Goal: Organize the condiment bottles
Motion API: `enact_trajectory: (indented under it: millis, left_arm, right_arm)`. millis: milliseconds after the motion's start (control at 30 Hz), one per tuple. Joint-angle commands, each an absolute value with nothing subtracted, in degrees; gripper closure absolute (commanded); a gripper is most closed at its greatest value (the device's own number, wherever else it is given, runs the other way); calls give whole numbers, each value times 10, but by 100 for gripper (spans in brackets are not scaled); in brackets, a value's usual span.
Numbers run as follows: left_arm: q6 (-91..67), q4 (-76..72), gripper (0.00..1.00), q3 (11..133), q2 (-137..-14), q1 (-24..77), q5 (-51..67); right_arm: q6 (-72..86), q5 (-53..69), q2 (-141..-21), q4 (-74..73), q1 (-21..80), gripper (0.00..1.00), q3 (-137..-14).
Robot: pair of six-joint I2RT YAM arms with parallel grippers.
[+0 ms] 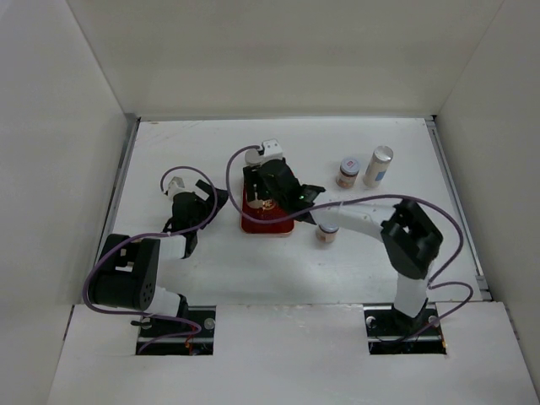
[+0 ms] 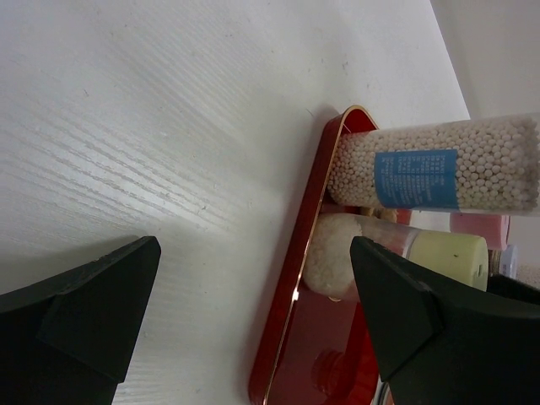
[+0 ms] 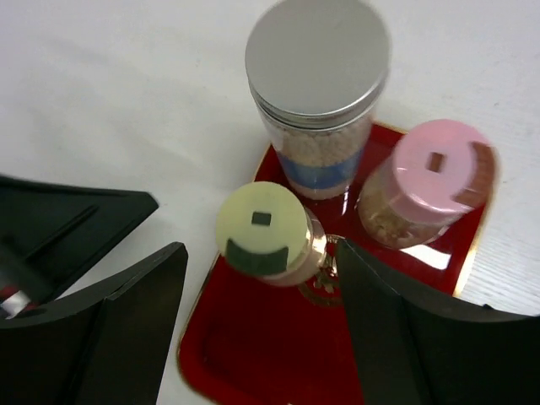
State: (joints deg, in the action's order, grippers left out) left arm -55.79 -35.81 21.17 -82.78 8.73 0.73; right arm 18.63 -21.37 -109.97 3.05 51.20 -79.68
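A red tray [image 1: 272,226] [image 3: 253,354] holds three jars: a tall silver-lidded one [image 3: 317,59] with a blue label, a pink-lidded one [image 3: 434,173] and a yellow-green-lidded one [image 3: 263,229]. My right gripper [image 1: 268,198] [image 3: 261,312] hovers open over the tray, and the yellow-green jar stands between its fingertips without touching them. My left gripper [image 1: 207,207] [image 2: 253,304] is open and empty, low at the tray's left rim [image 2: 295,278]; the blue-label jar [image 2: 430,164] and the yellow-green jar [image 2: 380,253] show beyond it. Three more jars stand on the table.
To the right of the tray stand a tall silver-lidded jar [image 1: 378,165], a small jar [image 1: 348,172] beside it, and another small jar [image 1: 327,232] under the right arm's forearm. White walls close in the table on the left, back and right.
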Motion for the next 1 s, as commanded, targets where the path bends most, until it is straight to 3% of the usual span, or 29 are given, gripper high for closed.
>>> enact_trajectory:
  millis: [0,233,433,833,967]
  left_arm:
    - [-560,-388,0,208,-819,83,15]
    - [-561,-388,0,207,-820,84,15]
    - [-561,-388,0,207,-820,83,14]
    - [-562,-390,0,208,-824,83,14]
    - [-562,-390,0,208,-825,84,15]
  right_arm:
    - [191,-221,-970,65,519,22,-748]
    - [204,-315,-739,51,476,9,-518]
    - [258,-338,-643,-96,435,0,-423]
    - [291,-295,-721,-93,439,0,-404]
    - [283,-283,-750,-80,443,7,-428]
